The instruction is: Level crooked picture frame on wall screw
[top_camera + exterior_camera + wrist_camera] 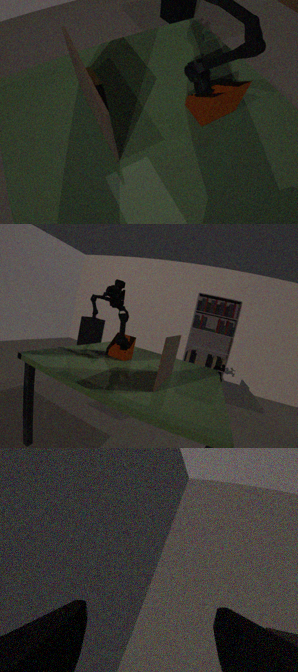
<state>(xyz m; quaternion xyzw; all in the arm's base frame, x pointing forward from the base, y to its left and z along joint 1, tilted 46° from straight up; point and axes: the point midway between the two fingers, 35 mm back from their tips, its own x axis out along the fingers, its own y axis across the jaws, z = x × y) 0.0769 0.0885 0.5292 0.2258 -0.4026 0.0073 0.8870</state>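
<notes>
The upright panel [92,96] [168,360] is seen nearly edge-on in the top view and from behind in the exterior view. A brown edge [94,76], seemingly of the picture frame, shows past the panel's right side in the top view. The panel hides most of it, the screw is not visible, and its tilt cannot be told. My gripper [152,615] is open, with nothing between its fingertips in the wrist view. It is out of the top view and only part of a dark raised silhouette in the exterior view, well away from the panel.
My arm stands on an orange base [214,106] [123,353] on the green table [37,113] [196,406]. A black box [177,9] [91,330] with another arm and a bookshelf [213,332] are behind. The wrist view shows only bare room surfaces beyond the fingers.
</notes>
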